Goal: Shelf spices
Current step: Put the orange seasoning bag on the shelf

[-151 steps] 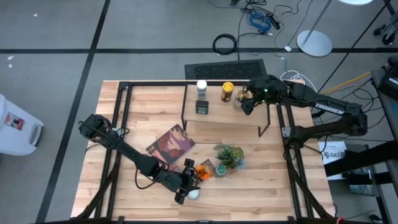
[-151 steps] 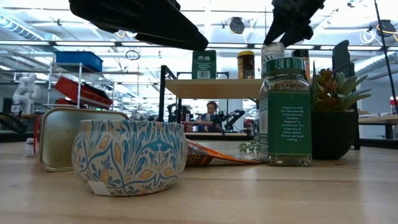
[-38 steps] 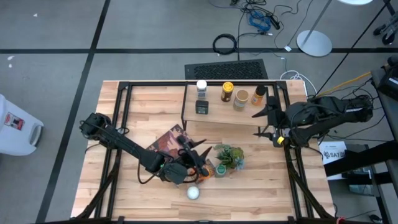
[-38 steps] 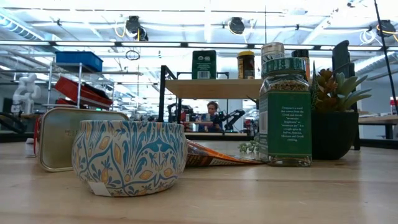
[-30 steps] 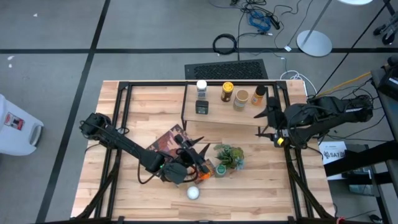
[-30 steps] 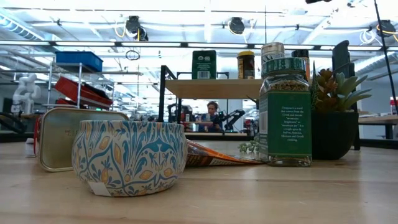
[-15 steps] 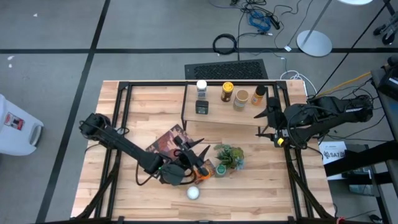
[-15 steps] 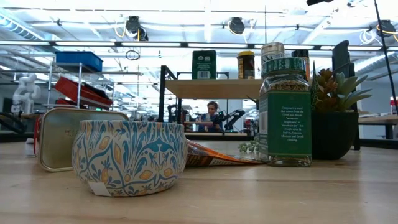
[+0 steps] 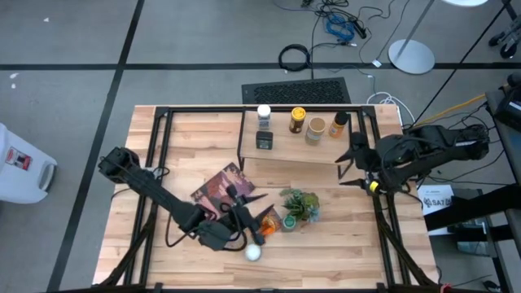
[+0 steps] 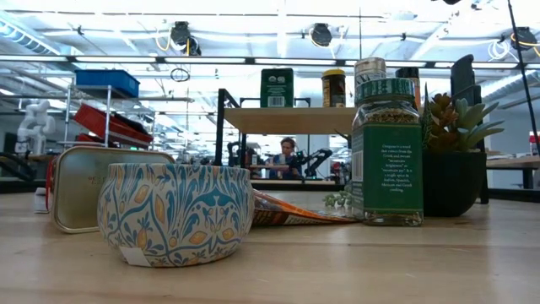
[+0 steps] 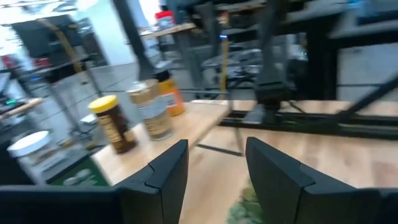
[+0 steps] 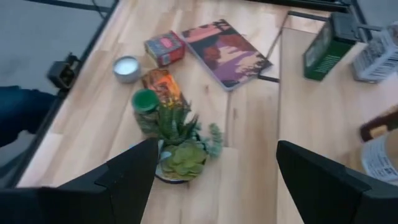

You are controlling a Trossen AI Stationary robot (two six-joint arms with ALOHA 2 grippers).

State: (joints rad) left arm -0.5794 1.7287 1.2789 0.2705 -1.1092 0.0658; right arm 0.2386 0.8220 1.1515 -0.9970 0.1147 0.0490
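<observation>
On the shelf (image 9: 293,148) stand a white-topped jar (image 9: 264,113), a dark green tin (image 9: 264,139), a yellow-topped jar (image 9: 298,120), a tan-topped jar (image 9: 315,129) and an orange-brown jar (image 9: 338,124). On the table lie an orange packet (image 12: 160,81), a green-topped jar (image 12: 146,102), a red tin (image 12: 165,48) and a round white tin (image 12: 126,67). My left gripper (image 9: 252,207) hangs open above the orange packet, facing the shelf (image 11: 186,121). My right gripper (image 9: 351,164) is open by the shelf's right end and touches nothing.
A potted plant (image 9: 299,203) stands right of the green-topped jar, and a maroon book (image 9: 221,187) lies left of it. In the low view a blue patterned tin (image 10: 175,211) and the green-topped jar (image 10: 386,152) stand near the front. Black frame rails run along the table's edges.
My left gripper has risen and moved a little away from the table's near edge, toward the shelf, still open. The jars on the shelf and the things on the table have stayed where they were.
</observation>
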